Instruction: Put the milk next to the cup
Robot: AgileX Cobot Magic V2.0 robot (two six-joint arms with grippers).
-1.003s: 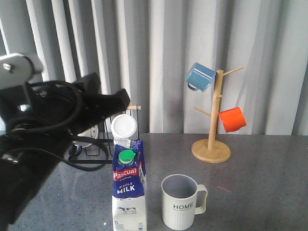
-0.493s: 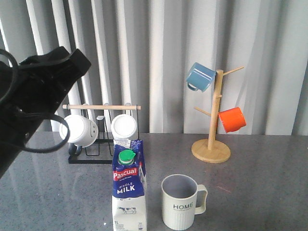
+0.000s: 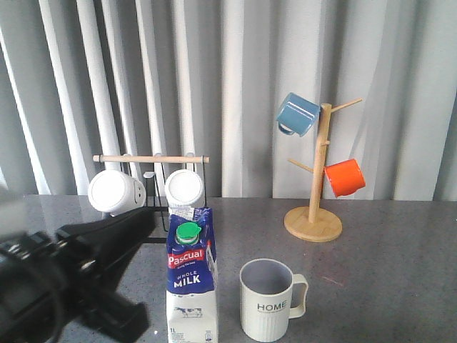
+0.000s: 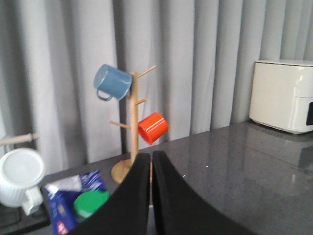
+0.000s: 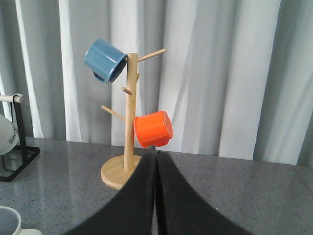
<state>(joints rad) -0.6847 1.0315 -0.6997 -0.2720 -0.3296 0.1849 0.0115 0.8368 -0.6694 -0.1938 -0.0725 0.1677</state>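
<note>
The milk (image 3: pixel 191 286) stands upright at the table's front, blue and white with a green cap. The cream "HOME" cup (image 3: pixel 268 300) stands just to its right, a small gap between them. My left gripper (image 3: pixel 145 220) is high over the table at the front left, just left of the carton and apart from it. In the left wrist view its fingers (image 4: pixel 150 156) are shut and empty, with the milk's top (image 4: pixel 80 196) beside them. My right gripper (image 5: pixel 155 153) is shut and empty; the cup's rim (image 5: pixel 7 219) shows at that view's edge. The right gripper is out of the front view.
A wooden mug tree (image 3: pixel 314 214) with a blue mug (image 3: pixel 297 114) and an orange mug (image 3: pixel 344 178) stands back right. A black wire rack (image 3: pixel 146 214) with white mugs stands back left. A white appliance (image 4: pixel 283 95) sits further off. Curtains hang behind.
My left arm has swung down a little at the left, still high over the table. The milk and cup have not moved.
</note>
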